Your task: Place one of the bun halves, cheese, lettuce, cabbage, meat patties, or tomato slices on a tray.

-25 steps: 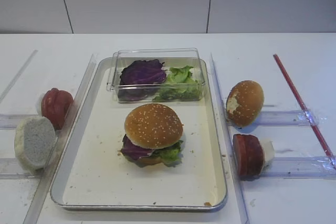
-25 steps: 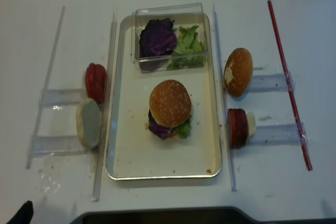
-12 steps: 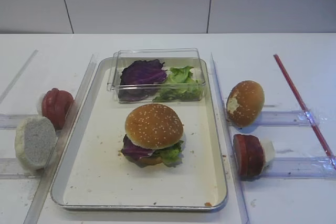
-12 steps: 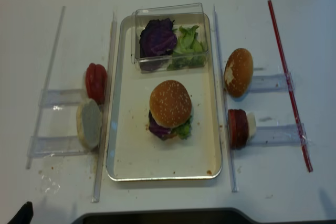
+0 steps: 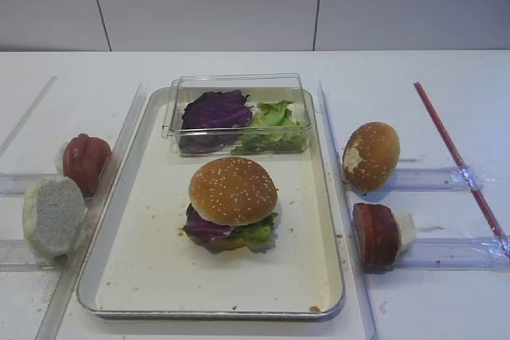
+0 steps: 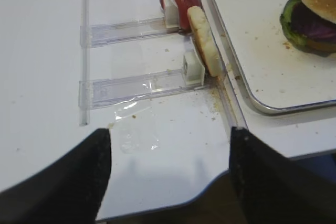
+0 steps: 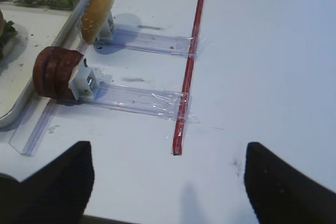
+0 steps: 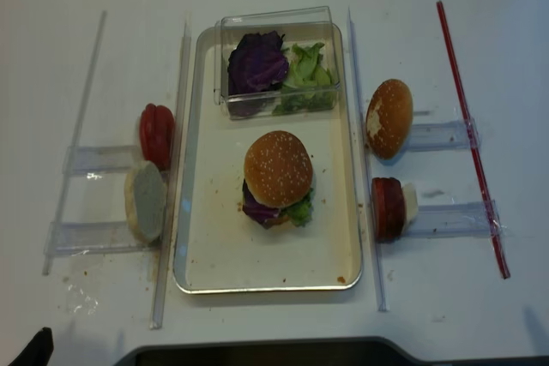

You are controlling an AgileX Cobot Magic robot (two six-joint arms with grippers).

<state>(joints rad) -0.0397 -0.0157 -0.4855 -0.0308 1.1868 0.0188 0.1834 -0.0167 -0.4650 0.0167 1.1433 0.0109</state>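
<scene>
Resting on purple cabbage (image 5: 205,227) and lettuce (image 5: 256,232) mid-tray (image 5: 143,276), the sesame bun top (image 5: 233,190) is left ungripped, both the right gripper (image 7: 168,182) and left gripper (image 6: 170,174) spread open.

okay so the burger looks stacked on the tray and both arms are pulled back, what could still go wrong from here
1. The sesame bun top sits on loose cabbage and lettuce that stick out underneath; a nudge could tip the stack.
2. The clear box stands inside the tray, close behind the burger, so a reach for more leaves might clip the bun.
3. The bun half beside the tray stands on edge and could topple if brushed.
</scene>
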